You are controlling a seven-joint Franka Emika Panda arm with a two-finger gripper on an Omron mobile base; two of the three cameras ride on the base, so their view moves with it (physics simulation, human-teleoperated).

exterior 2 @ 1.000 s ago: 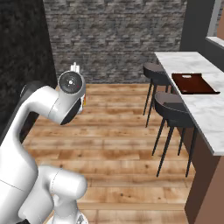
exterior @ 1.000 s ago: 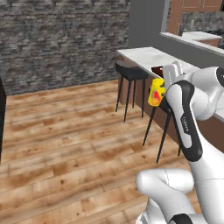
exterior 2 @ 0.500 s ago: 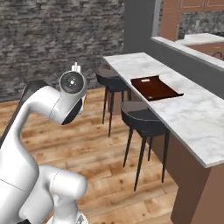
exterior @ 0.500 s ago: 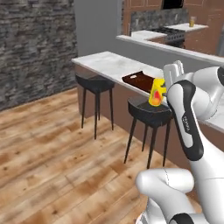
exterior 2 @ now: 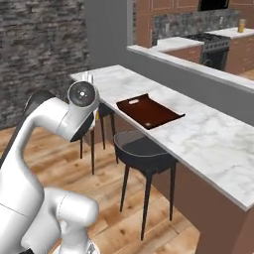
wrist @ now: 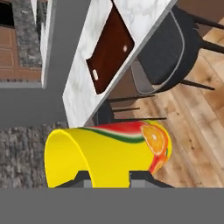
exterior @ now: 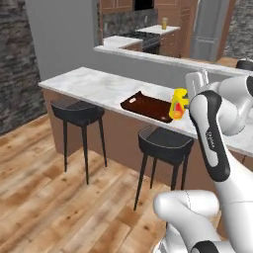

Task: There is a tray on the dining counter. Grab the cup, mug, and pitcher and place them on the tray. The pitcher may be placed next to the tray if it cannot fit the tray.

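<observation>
Fingers (wrist: 107, 177) clamped on the cup (wrist: 109, 155) (yellow); tray (exterior: 148, 106) on the dining counter (exterior: 94, 86).

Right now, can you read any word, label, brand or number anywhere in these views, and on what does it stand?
White robot arm: small dark lettering along the forearm, too small and blurred to read.
Yellow cup with a handle, held in the gripper: a printed fruit picture, watermelon and orange slice, no words.
Dark brown rectangular tray and white marble dining counter: no text.
</observation>
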